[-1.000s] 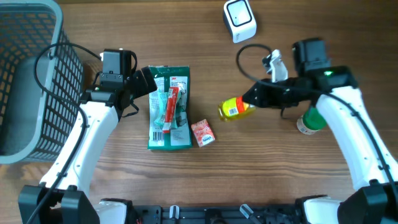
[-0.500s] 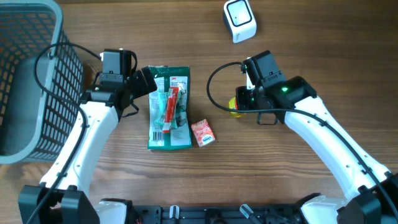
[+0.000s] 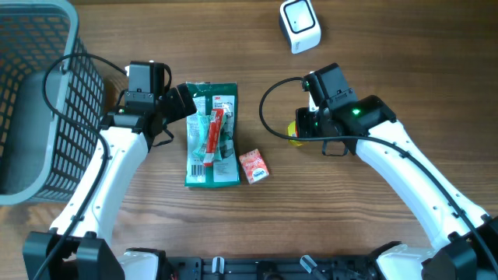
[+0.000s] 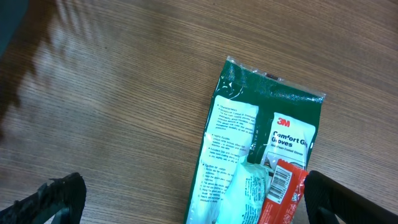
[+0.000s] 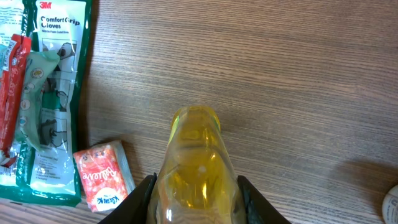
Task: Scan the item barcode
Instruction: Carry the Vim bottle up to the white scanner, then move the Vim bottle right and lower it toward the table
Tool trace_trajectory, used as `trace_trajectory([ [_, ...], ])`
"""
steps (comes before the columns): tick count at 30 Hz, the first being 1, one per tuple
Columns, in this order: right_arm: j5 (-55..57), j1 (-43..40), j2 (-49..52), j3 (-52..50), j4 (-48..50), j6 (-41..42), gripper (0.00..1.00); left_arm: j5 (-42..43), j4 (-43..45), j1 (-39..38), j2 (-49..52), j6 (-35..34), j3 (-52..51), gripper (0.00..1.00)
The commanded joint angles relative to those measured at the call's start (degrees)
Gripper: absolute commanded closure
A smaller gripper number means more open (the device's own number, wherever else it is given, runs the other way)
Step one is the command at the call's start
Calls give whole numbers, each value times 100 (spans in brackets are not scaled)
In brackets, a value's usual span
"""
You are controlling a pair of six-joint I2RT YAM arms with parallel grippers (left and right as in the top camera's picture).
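Note:
A clear yellow bottle point(image 5: 196, 162) sits between the fingers of my right gripper point(image 5: 198, 198), which is shut on it. From overhead only a yellow sliver of the bottle point(image 3: 292, 133) shows under the right wrist point(image 3: 331, 93). The white scanner point(image 3: 299, 25) stands at the table's far edge, well apart from the bottle. My left gripper point(image 4: 194, 202) is open, hovering over the left edge of a green glove packet point(image 4: 267, 155) with a red stick pack point(image 4: 283, 193) lying on it.
A small red tissue pack point(image 3: 254, 166) lies right of the green glove packet point(image 3: 212, 177), just left of the bottle. A grey mesh basket point(image 3: 62, 124) fills the far left. A black cable point(image 3: 268, 97) loops beside the right wrist.
Over the first half second the right arm swung left and now covers the bottle from above. Since then nothing has moved. The left arm stayed still.

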Motion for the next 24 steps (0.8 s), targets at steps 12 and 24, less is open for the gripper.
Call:
trace_trajectory([
  [12, 33, -481, 11, 2225, -1307, -828, 74, -31, 4, 11, -39, 48, 63, 0],
  [24, 1532, -627, 1091, 3593, 94, -2817, 72, -33, 4, 11, -39, 48, 63, 0],
])
